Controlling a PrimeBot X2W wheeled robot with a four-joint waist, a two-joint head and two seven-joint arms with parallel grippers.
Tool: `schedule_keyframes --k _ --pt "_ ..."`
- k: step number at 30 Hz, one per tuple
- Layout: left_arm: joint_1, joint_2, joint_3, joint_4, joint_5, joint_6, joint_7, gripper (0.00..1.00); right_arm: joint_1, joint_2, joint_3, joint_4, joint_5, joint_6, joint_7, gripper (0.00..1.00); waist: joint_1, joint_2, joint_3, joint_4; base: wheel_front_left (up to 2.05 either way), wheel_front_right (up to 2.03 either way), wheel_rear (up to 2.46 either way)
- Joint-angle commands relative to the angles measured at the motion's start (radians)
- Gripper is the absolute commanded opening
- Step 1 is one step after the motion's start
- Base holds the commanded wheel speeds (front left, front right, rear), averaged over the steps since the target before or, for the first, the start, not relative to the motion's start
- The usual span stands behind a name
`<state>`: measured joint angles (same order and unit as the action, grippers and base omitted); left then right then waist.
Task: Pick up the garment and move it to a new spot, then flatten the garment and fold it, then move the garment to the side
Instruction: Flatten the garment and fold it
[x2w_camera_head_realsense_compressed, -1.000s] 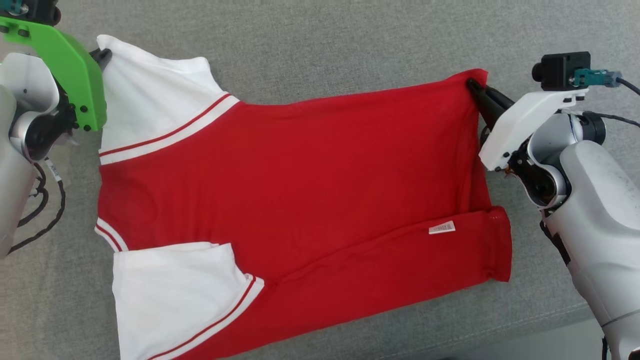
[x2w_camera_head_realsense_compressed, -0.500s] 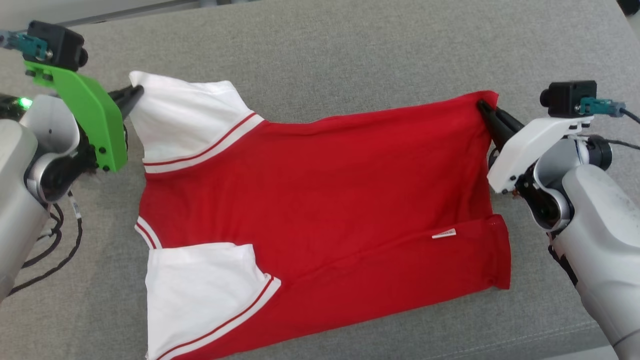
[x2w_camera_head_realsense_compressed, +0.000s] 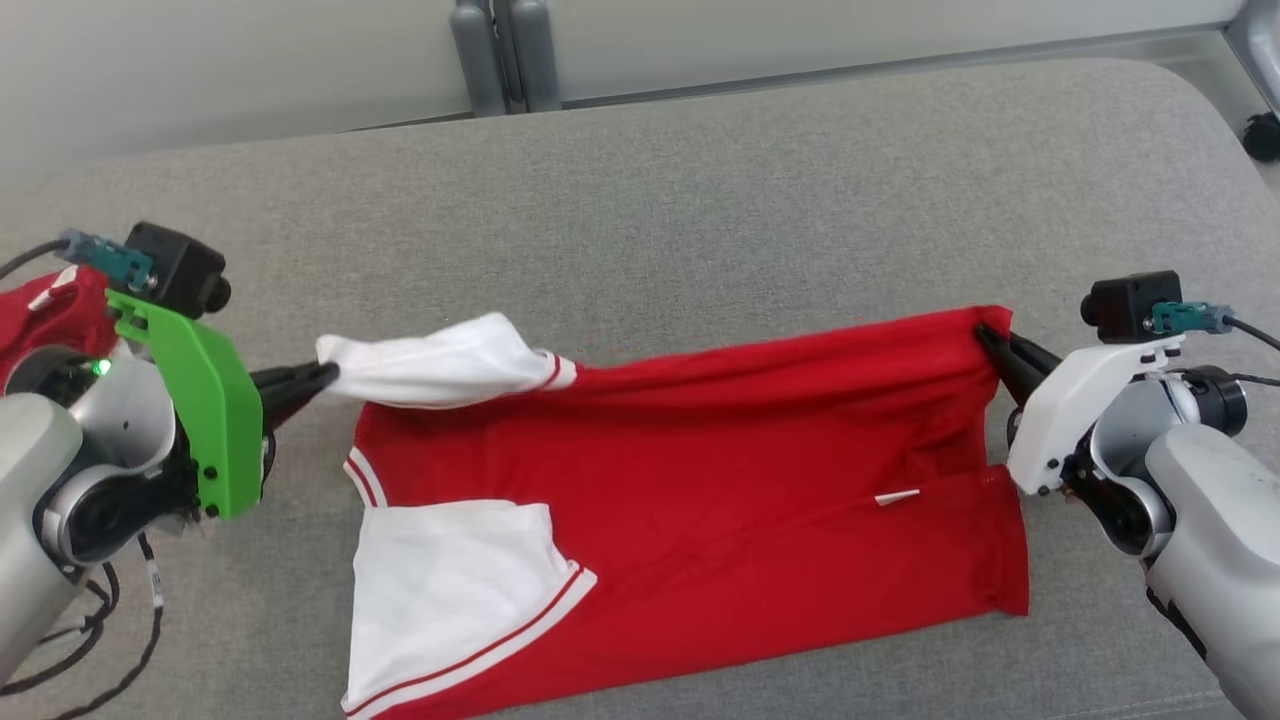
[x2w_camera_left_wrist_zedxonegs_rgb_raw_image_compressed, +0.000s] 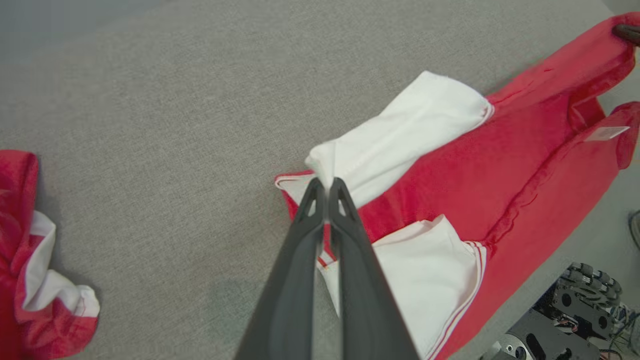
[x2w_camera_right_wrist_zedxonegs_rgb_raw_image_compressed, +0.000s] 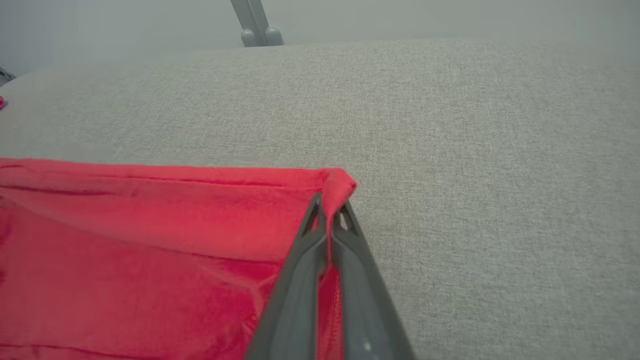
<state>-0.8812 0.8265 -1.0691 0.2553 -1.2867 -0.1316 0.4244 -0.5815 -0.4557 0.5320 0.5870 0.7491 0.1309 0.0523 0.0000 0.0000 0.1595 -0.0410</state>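
The left claw was seen clenched on the tip of a white sleeve. In the left wrist view its two dark fingers were pressed together with the cloth pinched between them. A green bracket was carried on the wrist behind it. The sleeve was drawn out toward the robot's left and appeared to be raised a little off the worktop.

The right claw was likewise clenched, on the far right corner of the garment. In the right wrist view the red hem corner was seen folded over the fingertips.

Between the two claws the garment's far edge was stretched in a nearly straight line. The rest of the red body was spread on the grey fabric worktop, on the side nearer the robot. A second sleeve — white, trimmed with red stripes — was laid flat at the near left of the body. A small white label was seen standing up at the near right, on the line where a strip of red cloth was folded over. The garment's near left part was cut off by the bottom edge of the head view.

A crumpled cloth — red and white — was seen at the far left behind the left arm, well apart from the garment. Two grey posts were seen beyond the worktop's far edge.
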Motion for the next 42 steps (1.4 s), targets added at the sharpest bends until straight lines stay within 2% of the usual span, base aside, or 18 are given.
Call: schedule_keyframes --k 1,6,8,14,23,28,29,30,32,33,37,42 --pt "0.03 0.014 -0.006 -0.019 -0.026 0.002 0.023 0.0 0.015 -0.016 0.021 -0.006 0.022 0.0 0.016 0.0 0.0 0.0 -0.022 0.02 0.0 0.0 0.0" --pt "0.072 0.041 -0.029 -0.081 -0.091 0.01 0.101 0.0 0.006 -0.075 0.115 -0.029 0.081 0.0 0.103 0.0 0.0 0.0 -0.031 0.027 0.0 0.0 0.0" --pt "0.089 0.049 -0.043 -0.113 -0.123 0.023 0.143 0.0 -0.017 -0.12 0.178 -0.054 0.114 0.0 0.164 0.0 0.0 0.0 -0.031 0.028 0.0 0.0 0.0" --pt "0.119 0.059 -0.067 -0.155 -0.187 0.049 0.227 0.0 -0.057 -0.185 0.295 -0.103 0.2 0.0 0.272 0.0 0.0 0.0 -0.031 0.027 0.0 0.0 0.0" --pt "0.159 0.048 -0.099 -0.158 -0.237 0.067 0.29 0.0 -0.128 -0.25 0.426 -0.135 0.266 0.0 0.324 0.0 0.0 0.0 -0.024 0.02 0.0 0.0 0.0" --pt "0.187 0.044 -0.115 -0.132 -0.255 0.072 0.305 0.0 -0.141 -0.264 0.483 -0.119 0.293 0.0 0.345 0.0 0.0 0.0 -0.029 0.017 0.0 0.0 0.0" --pt "0.194 0.041 -0.117 -0.125 -0.256 0.073 0.305 0.0 -0.142 -0.266 0.494 -0.115 0.299 0.0 0.35 0.14 0.0 0.0 -0.031 0.016 0.0 0.0 0.0" --pt "0.2 0.038 -0.12 -0.12 -0.259 0.072 0.304 0.0 -0.143 -0.266 0.503 -0.113 0.305 0.0 0.348 0.44 0.0 0.0 -0.033 0.015 0.0 0.0 0.0" --pt "0.216 0.031 -0.125 -0.104 -0.268 0.069 0.306 0.9 -0.138 -0.263 0.523 -0.104 0.318 0.0 0.356 1.0 0.0 0.0 -0.04 0.013 0.0 0.0 0.0" --pt "0.221 0.029 -0.126 -0.097 -0.272 0.067 0.305 1.0 -0.138 -0.262 0.533 -0.1 0.323 0.0 0.355 1.0 0.0 0.0 -0.043 0.012 0.0 0.0 0.0" --pt "0.234 0.019 -0.123 -0.077 -0.273 0.058 0.286 1.0 -0.146 -0.254 0.555 -0.086 0.339 0.0 0.333 1.0 0.0 0.0 -0.057 0.009 0.0 0.0 0.0" --pt "0.203 0.034 -0.088 -0.083 -0.254 0.045 0.232 1.0 -0.164 -0.264 0.553 -0.083 0.362 0.0 0.296 1.0 0.0 0.0 -0.082 0.011 0.0 0.0 0.0"
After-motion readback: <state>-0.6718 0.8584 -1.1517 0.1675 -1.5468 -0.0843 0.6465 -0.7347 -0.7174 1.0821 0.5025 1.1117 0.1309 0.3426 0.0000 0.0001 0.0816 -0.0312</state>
